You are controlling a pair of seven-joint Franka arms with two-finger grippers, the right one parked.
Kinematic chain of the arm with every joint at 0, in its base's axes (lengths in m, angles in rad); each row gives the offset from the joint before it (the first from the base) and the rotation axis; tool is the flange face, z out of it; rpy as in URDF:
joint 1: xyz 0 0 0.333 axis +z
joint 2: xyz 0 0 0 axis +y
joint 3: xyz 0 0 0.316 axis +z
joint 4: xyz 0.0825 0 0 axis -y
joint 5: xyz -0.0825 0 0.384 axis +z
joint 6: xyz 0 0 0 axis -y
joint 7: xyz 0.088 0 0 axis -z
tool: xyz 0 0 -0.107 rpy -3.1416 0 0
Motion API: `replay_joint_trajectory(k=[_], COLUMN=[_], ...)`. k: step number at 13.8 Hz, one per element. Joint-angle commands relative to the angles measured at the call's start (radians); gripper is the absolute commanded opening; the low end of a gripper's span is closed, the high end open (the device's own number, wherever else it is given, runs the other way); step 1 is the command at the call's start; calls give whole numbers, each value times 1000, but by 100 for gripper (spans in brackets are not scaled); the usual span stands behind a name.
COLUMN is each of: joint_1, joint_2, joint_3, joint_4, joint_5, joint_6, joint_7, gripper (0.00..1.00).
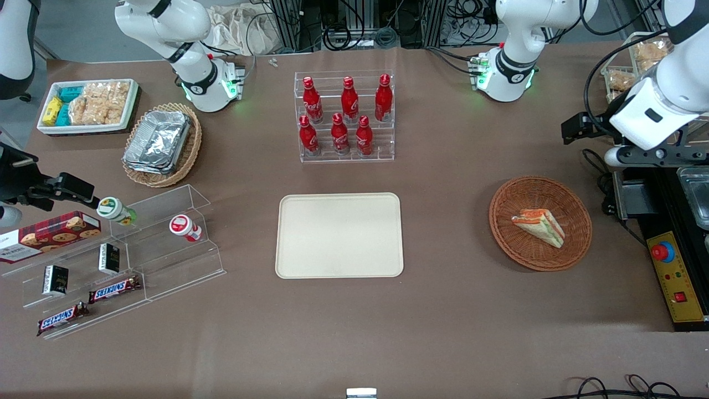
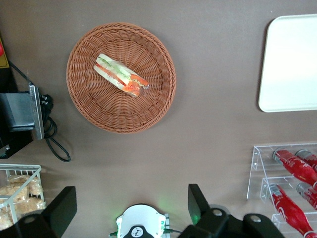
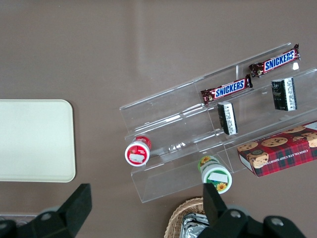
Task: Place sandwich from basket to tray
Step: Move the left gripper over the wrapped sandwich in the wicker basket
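claw (image 2: pixel 129 210) spread, being held high | sandwich (image 1: pixel 539 227) lying lower-left of it in basket (image 1: pixel 540 223), long axis diagonal

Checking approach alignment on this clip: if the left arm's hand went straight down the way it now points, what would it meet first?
Probably bare tabletop. The open hand hangs high, aimed at the table between the arm's base and the wicker basket holding the sandwich; depth is uncertain.

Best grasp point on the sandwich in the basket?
Come from straight above. The sandwich lies flat, alone in the basket, so pinch the wedge's mid-length across its two long sides. The gripper hangs high above the table, fingers open.
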Motion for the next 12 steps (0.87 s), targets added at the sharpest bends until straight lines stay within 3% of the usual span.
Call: replay_joint_trajectory(k=[1, 6, 12], joint_1=[6, 33, 55], joint_2=[14, 82, 364], joint_3=[-19, -7, 35], joint_4=[25, 22, -6], joint_5=[22, 36, 22], joint_6=[-32, -32, 47], joint_7=[24, -50, -339], gripper=[100, 100, 100])
